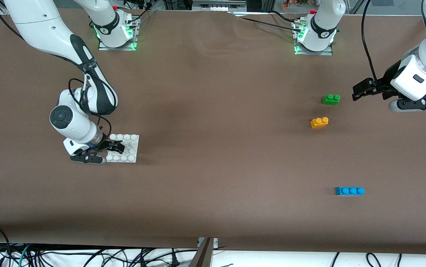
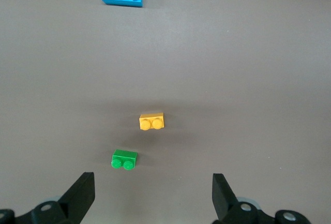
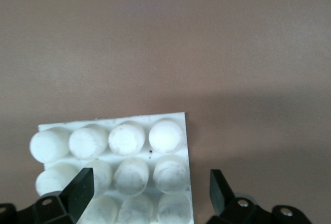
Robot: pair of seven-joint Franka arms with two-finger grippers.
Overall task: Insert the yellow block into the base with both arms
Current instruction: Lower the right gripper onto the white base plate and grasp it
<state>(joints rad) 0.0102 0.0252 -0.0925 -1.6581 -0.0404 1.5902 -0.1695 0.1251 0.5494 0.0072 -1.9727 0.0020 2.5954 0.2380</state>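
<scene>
Right gripper [image 1: 114, 147], fingers apart, straddles the base [image 1: 129, 142] at lower left of the front view to steady it; left gripper [image 1: 361, 91], fingers spread, hovers upper right, near the yellow block [image 1: 319, 122], ready to fetch it

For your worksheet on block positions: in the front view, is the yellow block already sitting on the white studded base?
No: the yellow block lies on the table beside the green brick, apart from the base.
</scene>
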